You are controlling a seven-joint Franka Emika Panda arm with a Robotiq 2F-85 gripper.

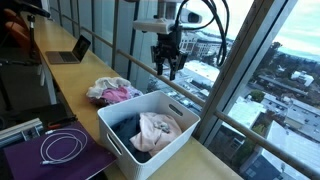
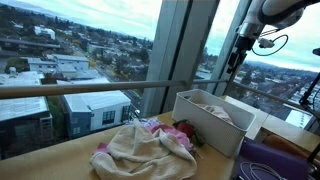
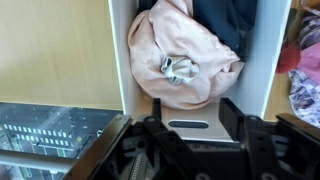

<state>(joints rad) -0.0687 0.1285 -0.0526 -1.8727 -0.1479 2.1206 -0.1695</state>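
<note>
Random stuff on the wooden counter (image 1: 75,80) by the windows

Open laptop (image 1: 70,50) sits way down the far end. Closer in there's a loose heap of clothes (image 1: 112,92), cream piece (image 2: 140,152) on top with pink bits poking out. A coiled white cable (image 1: 62,147) lies on a purple mat (image 1: 45,162). City rooftops outside the glass.

Bin (image 1: 120,140) on surface (image 1: 75,80), along the window (image 1: 240,70). In the bin, two garments side by side: window-side garment (image 1: 158,130), room-side garment (image 1: 125,130). Rag (image 3: 180,68) on top of the window-side garment. Pile (image 1: 112,92) on the surface just behind the bin, laptop (image 1: 70,50) well behind that. Cable (image 1: 62,147) on mat (image 1: 30,162), left of the bin. Fingers (image 3: 232,118) above the bin's end wall, clear of its contents.
</note>
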